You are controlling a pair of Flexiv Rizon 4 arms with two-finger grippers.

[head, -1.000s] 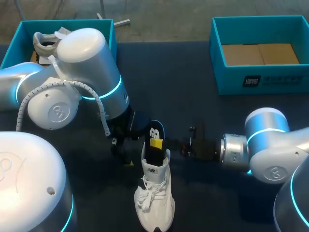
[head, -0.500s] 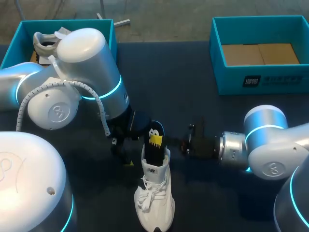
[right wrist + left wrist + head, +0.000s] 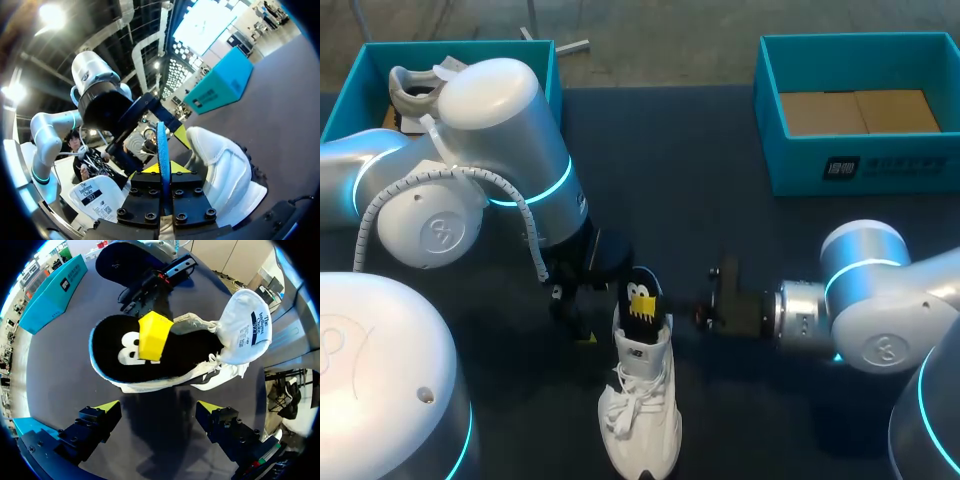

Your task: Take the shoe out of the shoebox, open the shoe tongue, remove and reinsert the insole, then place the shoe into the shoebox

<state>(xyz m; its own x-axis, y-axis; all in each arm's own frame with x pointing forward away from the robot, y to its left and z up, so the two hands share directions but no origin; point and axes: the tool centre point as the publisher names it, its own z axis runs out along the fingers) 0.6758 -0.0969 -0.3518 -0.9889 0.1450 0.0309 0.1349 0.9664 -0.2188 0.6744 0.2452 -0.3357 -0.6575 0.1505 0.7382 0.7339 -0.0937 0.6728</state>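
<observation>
Insole [image 3: 117,347] upright in shoe [image 3: 640,410], right gripper [image 3: 165,169] pinching it sideways, left gripper [image 3: 159,407] spread

The right gripper [image 3: 642,302] has pushed the insole [image 3: 645,277] a little deeper into the shoe [image 3: 640,400].

The white shoe [image 3: 640,410] looks smooth leather, its black insole [image 3: 107,340] matt cloth, the table [image 3: 700,180] dull.

Overhead — near wrist views (common shoe [image 3: 642,415])
</observation>
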